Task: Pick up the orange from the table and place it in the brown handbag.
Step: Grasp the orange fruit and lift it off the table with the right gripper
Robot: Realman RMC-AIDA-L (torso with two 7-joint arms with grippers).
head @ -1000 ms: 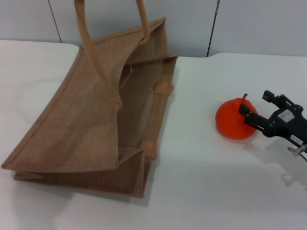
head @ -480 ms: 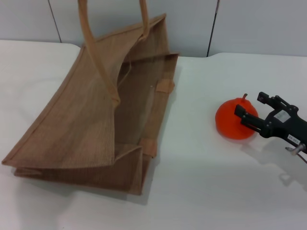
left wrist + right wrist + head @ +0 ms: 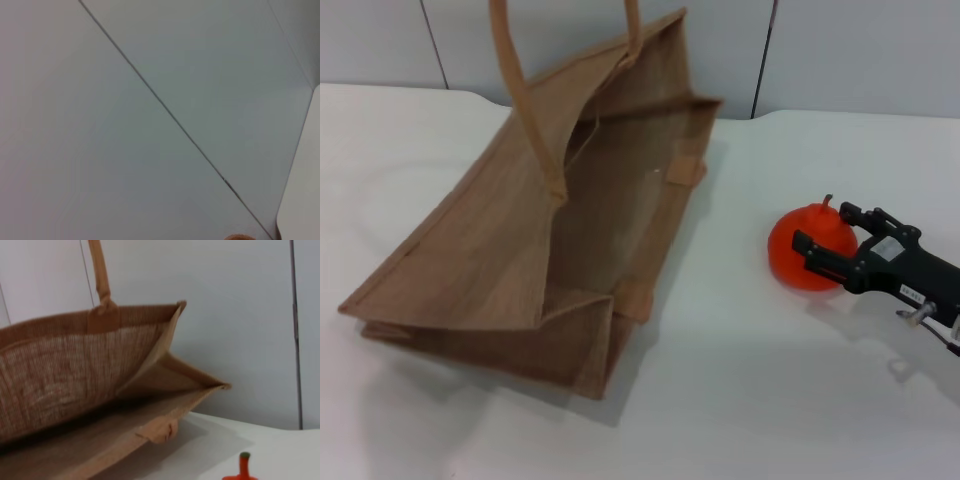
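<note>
The orange (image 3: pixel 808 222) sits on the white table (image 3: pixel 740 400), right of the brown handbag (image 3: pixel 510 250). My right gripper (image 3: pixel 822 230) is open, with one finger in front of the orange and one behind it, straddling the fruit. The bag lies tilted with its mouth open toward the orange. Its two handles (image 3: pixel 525 110) run up out of the head view. The right wrist view shows the open bag mouth (image 3: pixel 75 370) and the orange's stem (image 3: pixel 243 465). My left gripper is out of view. The left wrist view shows only the wall, part of the white tabletop and a tan sliver (image 3: pixel 240 237).
A grey panelled wall (image 3: pixel 840 50) stands behind the table's far edge. White tabletop lies in front of the bag and the orange.
My right gripper has slid left along the table, so its fingers now reach around the orange. The bag's open end has lifted and swung right, toward the orange.
</note>
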